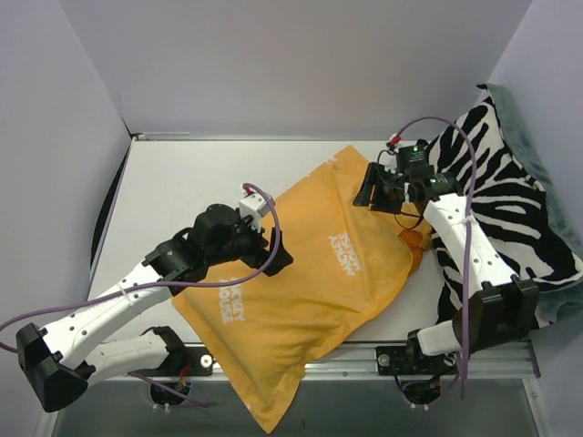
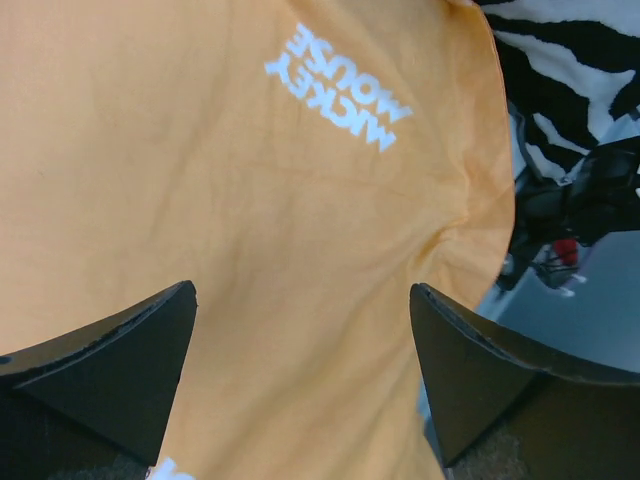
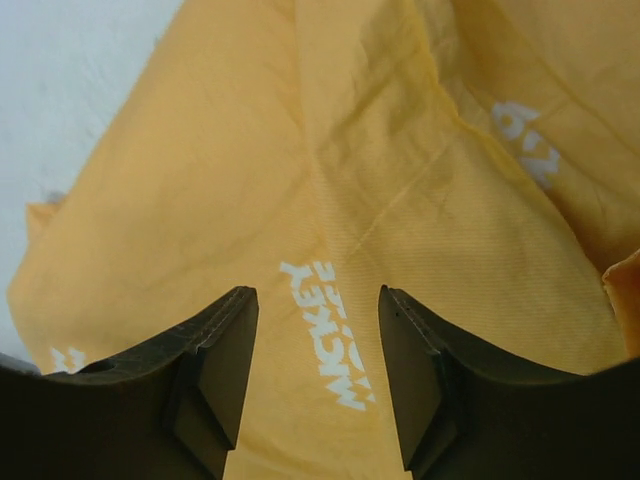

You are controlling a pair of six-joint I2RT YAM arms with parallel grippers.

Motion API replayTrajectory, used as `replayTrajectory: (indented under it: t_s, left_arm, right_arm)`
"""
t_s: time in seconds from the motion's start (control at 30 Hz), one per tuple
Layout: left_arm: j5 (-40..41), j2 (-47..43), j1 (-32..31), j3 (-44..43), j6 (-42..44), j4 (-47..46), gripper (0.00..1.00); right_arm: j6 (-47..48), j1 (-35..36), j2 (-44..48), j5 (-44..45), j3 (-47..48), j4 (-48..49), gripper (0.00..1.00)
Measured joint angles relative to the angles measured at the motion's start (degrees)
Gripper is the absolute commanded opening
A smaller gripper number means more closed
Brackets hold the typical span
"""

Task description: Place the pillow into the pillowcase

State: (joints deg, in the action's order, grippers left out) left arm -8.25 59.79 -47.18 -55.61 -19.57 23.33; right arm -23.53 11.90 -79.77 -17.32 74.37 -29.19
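Observation:
The orange pillowcase [image 1: 310, 273] lies diagonally across the table, flat and a little wrinkled, with white "MICKEY MOUSE" print on top. Its near corner hangs over the front edge. No cream-white pillow shows in any view. My left gripper [image 1: 273, 250] is open and empty high above the case's left part; in the left wrist view its jaws [image 2: 300, 370] stand wide apart over the orange cloth [image 2: 250, 200]. My right gripper [image 1: 369, 191] is open and empty over the case's far right part; in the right wrist view [image 3: 318, 380] it hovers over the wrinkled cloth [image 3: 400, 200].
A zebra-striped cushion [image 1: 510, 209] lies along the right wall, under my right arm; it also shows in the left wrist view [image 2: 570, 70]. White table [image 1: 182, 182] is bare at the back left. A metal rail [image 1: 364, 360] runs along the front edge.

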Motion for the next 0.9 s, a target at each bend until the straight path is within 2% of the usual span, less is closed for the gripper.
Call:
replayTrajectory:
  t_s: [0.17, 0.2, 0.3, 0.43, 0.5, 0.63, 0.67, 0.77, 0.9]
  left_arm:
    - [-0.96, 2.29, -0.11, 6.8, -10.23, 5.84, 0.84]
    - [-0.98, 4.76, -0.07, 8.15, -11.72, 7.21, 0.77]
    - [-0.66, 15.54, 0.92, 9.81, -14.38, 9.46, 0.7]
    - [-2.56, 28.04, 6.38, 3.06, -14.23, 11.08, 0.59]
    - [-4.26, 34.6, 10.97, -3.67, -13.03, 13.25, 0.59]
    - [-4.28, 45.53, 21.49, -19.39, -10.62, 12.39, 0.7]
    - [-3.67, 47.08, 24.44, -23.39, -10.01, 10.64, 0.75]
    - [-1.97, 46.16, 30.21, -28.35, -8.33, 5.18, 0.82]
    - [-2.03, 36.85, 32.44, -25.75, -5.99, 2.19, 0.86]
  right_arm:
    - [3.91, 0.9, -4.07, -0.11, -2.01, -5.81, 0.46]
    - [4.35, 0.9, -4.2, -0.15, -3.28, -6.64, 0.45]
    - [4.61, 0.85, -4.24, -0.55, -8.72, -8.09, 0.44]
    - [3.37, 2.01, -4.31, -2.25, -16.65, -8.46, 0.44]
    - [1.81, 3.85, -4.48, -3.21, -18.36, -7.74, 0.44]
    - [-2.84, 9.9, -7.63, -5.27, -17.14, -3.15, 0.44]
    - [-4.28, 12.02, -9.88, -6.01, -15.5, -1.22, 0.44]
    - [-7.85, 17.25, -17.05, -8.7, -8.35, 2.1, 0.46]
    - [-10.58, 22.93, -20.31, -11.1, -0.59, 6.75, 0.47]
